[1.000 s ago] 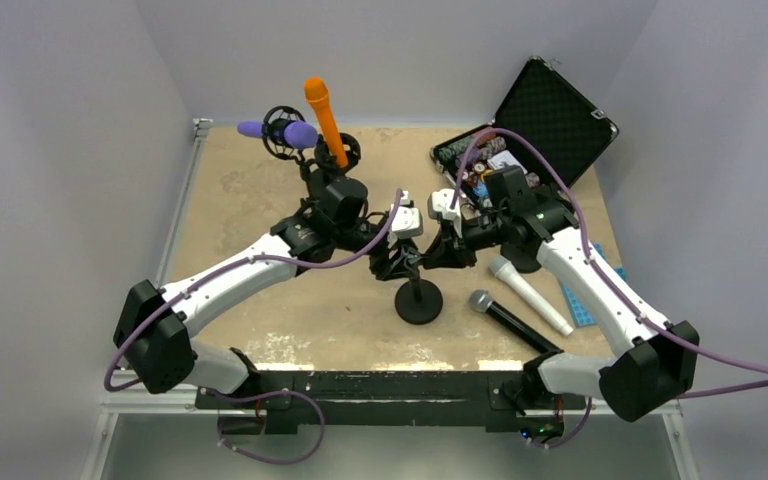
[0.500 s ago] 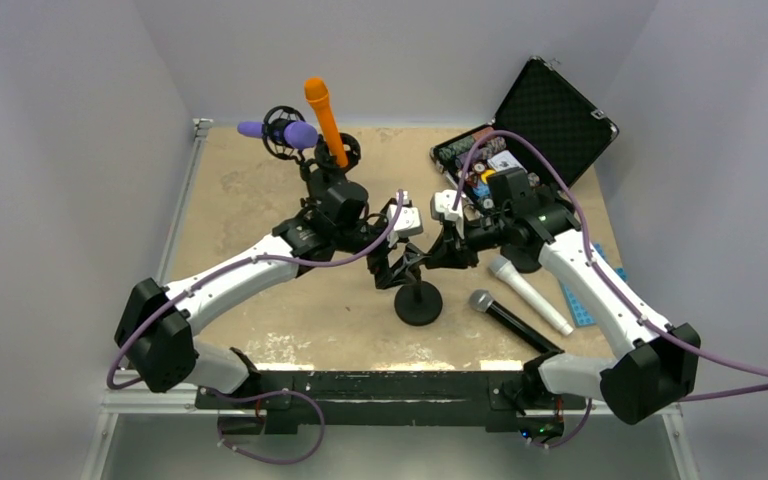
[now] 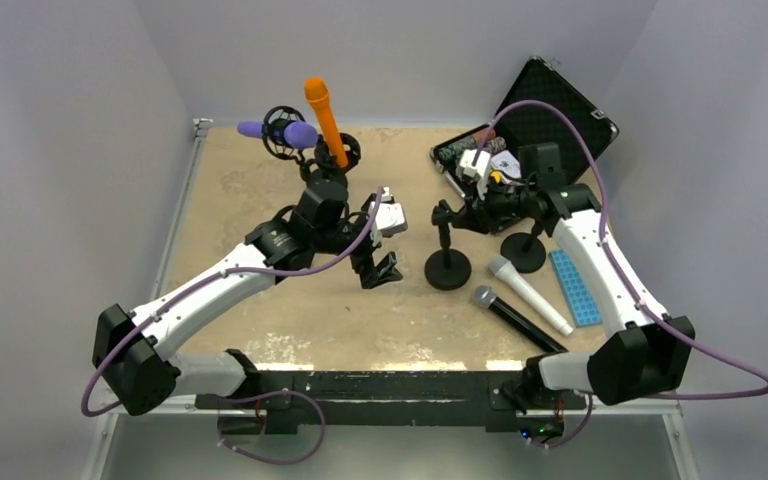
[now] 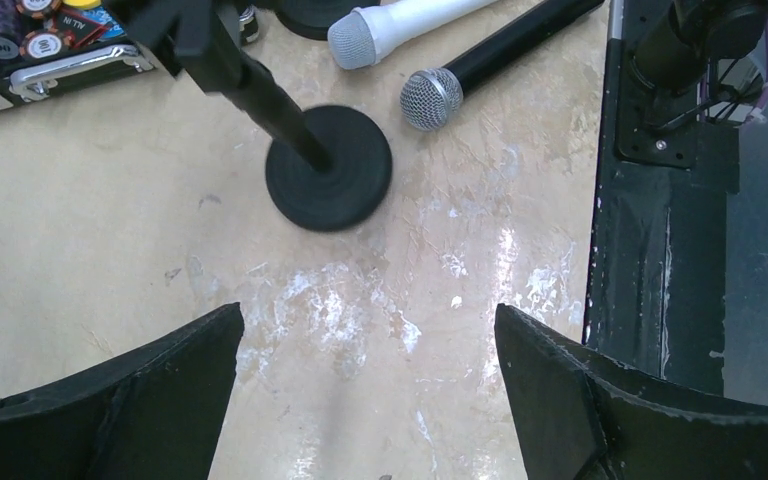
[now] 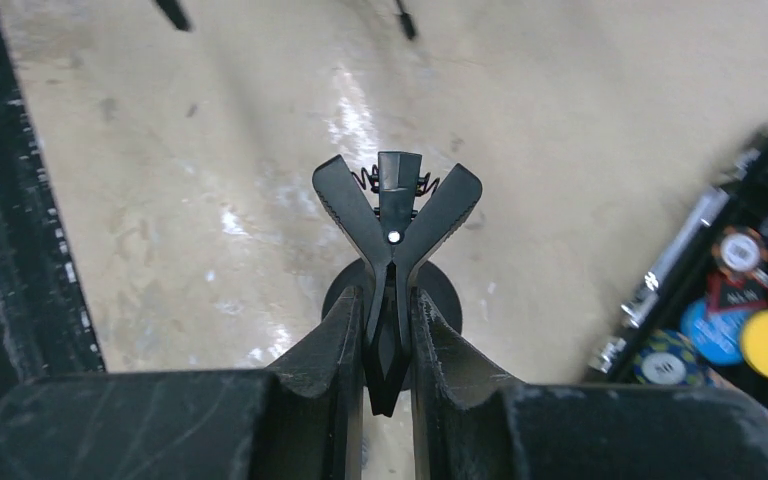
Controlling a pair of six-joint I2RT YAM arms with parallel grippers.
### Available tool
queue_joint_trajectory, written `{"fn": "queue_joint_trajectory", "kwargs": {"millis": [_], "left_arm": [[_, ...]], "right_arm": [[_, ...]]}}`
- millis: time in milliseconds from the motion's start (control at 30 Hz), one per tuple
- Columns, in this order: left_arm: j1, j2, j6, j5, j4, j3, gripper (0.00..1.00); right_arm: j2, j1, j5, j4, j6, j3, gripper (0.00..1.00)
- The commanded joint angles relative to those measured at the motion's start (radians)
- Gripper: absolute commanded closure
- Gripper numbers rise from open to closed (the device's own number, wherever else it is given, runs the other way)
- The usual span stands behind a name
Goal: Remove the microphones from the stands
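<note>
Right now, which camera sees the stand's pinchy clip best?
The right wrist view: the clip sits big and sharp in the middle, pinched by the right gripper. The top view shows it tiny and dark. The left wrist view mostly shows the stand's pole and base.

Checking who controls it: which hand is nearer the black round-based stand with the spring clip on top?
Right. The right hand is shut on the spring clip of the black round-based stand; the left hand is open, apart from it, on its left.
</note>
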Motion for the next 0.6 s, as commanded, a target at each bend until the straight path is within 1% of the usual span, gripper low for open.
{"fn": "queue_joint_trajectory", "kwargs": {"millis": [0, 133, 333, 567], "left_arm": [[0.006, -0.020, -0.034, -0.022, 0.010, 0.005, 0.00], [0.007, -0.010, -0.037, -0.018, 0.016, 0.017, 0.00], [0.007, 0.008, -0.028, -0.015, 0.016, 0.041, 0.01], [0.006, 0.009, -0.031, -0.032, 0.027, 0.035, 0.00]], "right_arm": [[-0.024, -0.049, 0.100, 0.113, 0.054, 0.025, 1.00], [-0.048, -0.090, 0.137, 0.239, 0.112, -0.052, 1.00], [-0.056, -0.134, 0.175, 0.282, 0.140, -0.093, 1.00], [-0.112, -0.183, 0.254, 0.345, 0.136, -0.177, 1.00]]}}
